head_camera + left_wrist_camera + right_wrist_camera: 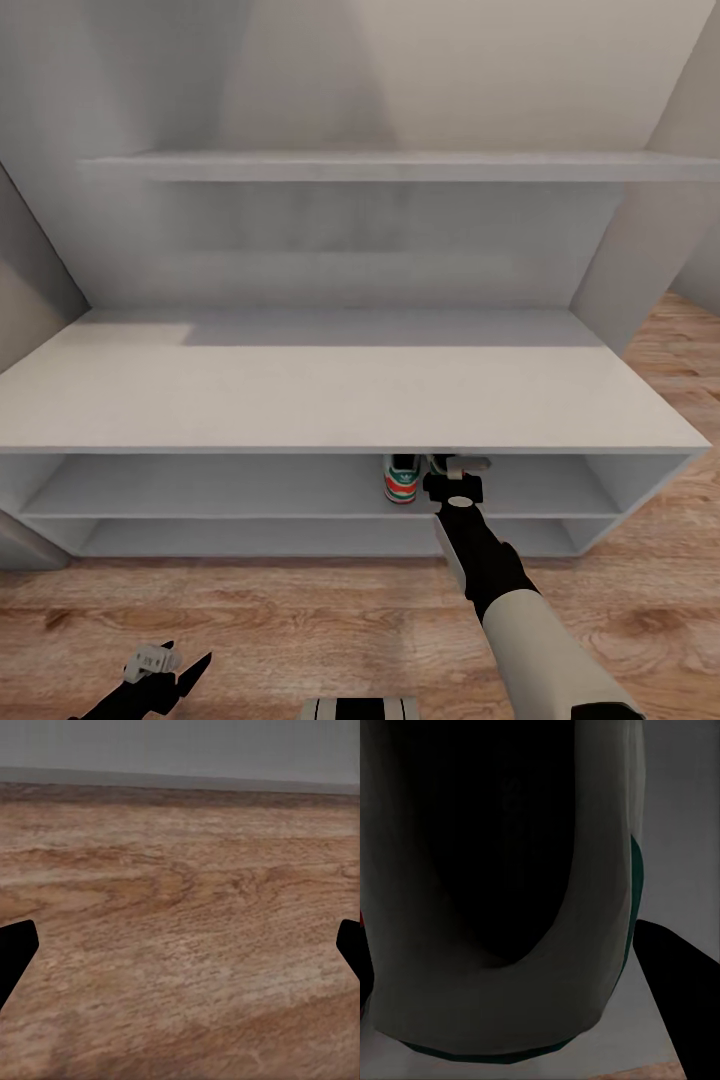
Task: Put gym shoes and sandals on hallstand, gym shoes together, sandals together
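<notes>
Plain walls enclosing the alcove
A cream back wall (pixel 480 70) rises well beyond the right gripper (pixel 455 480); grey side walls (pixel 30 300) stand far to either side.

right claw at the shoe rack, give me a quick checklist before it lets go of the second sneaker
1. First gym shoe resting on the rack's upper shelf: ok.
2. Second gym shoe fully set down on the shelf: cannot tell; the right wrist view sees only its dark opening and green trim up close.
3. Second shoe beside the first: looks ok; the right claw is just to its side.
4. Right claw's grip state: cannot tell; the bench top hides the fingers.
5. Left claw open and hanging over the corridor floor, out of the way: ok.
6. Sandals placed: not ok, none seen on the rack.
</notes>
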